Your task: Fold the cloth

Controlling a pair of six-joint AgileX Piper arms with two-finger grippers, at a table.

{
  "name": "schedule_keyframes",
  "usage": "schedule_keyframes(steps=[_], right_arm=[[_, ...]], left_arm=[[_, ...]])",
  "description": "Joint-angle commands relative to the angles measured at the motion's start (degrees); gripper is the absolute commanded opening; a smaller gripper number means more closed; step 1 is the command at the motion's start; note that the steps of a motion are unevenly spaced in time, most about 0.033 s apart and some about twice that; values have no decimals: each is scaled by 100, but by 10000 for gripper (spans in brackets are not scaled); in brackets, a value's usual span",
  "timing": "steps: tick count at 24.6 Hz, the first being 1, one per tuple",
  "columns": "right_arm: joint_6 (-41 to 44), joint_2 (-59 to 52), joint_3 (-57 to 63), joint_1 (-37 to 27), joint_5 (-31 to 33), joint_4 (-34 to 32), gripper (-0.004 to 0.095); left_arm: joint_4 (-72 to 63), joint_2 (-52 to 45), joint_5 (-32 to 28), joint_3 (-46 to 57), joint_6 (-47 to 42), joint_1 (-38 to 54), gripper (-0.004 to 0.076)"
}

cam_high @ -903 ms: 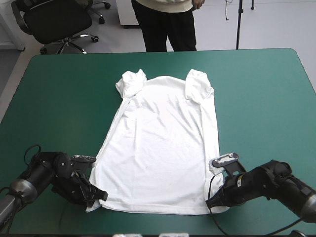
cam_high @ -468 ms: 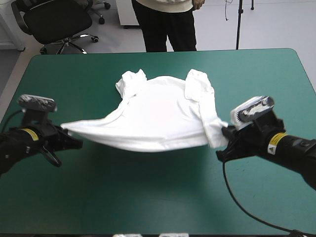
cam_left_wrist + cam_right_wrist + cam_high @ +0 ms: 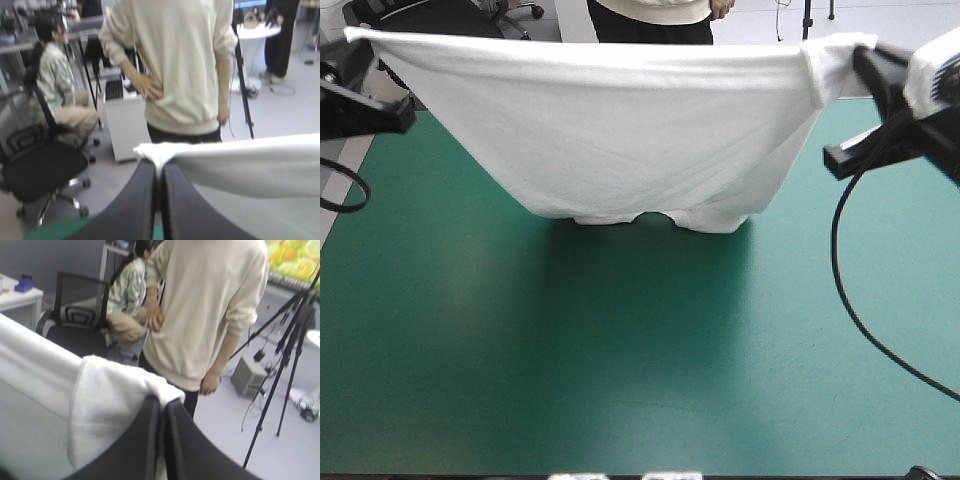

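Note:
The white T-shirt [image 3: 630, 130] hangs stretched between my two raised grippers, its top edge taut and its lower part sagging down to the teal-green table [image 3: 620, 360] near the far side. At the upper left, my left gripper [image 3: 370, 45] is shut on one corner of the hem. That corner bunches at the tips of my left gripper [image 3: 159, 164] in the left wrist view. The right gripper [image 3: 850, 60] is shut on the other corner, upper right. In the right wrist view the cloth [image 3: 110, 400] drapes over the tips of my right gripper [image 3: 162, 402].
A black cable [image 3: 860, 290] loops down from the right arm over the table's right side. The T-shirt's lowest folds [image 3: 660, 218] touch or nearly touch the cover, casting a shadow in front of them.
Both grippers have risen from low over the table to high at the far corners, lifting the T-shirt's hem. The shirt went from lying flat to hanging as a curtain.

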Motion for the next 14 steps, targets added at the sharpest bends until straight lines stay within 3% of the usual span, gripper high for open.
schedule_keyframes(steps=[1, 5, 9, 11, 14], right_arm=[[-339, 148, -935, -6, -853, -304, -18], [-729, 353, -2099, -6, -1425, -534, -18], [-1109, 377, -2610, -6, -1626, -534, -18], [-1184, 403, -2771, -6, -1613, -534, -18], [-1173, 511, -2812, -6, -1346, -724, -18]], left_arm=[[22, 164, -1079, -913, 147, -21, -18], [98, 486, -2169, -1990, 375, -21, -18], [114, 607, -2739, -2541, 518, -21, -18], [114, 693, -2796, -2724, 518, -21, -18], [114, 897, -2407, -2812, 496, -21, -18]])
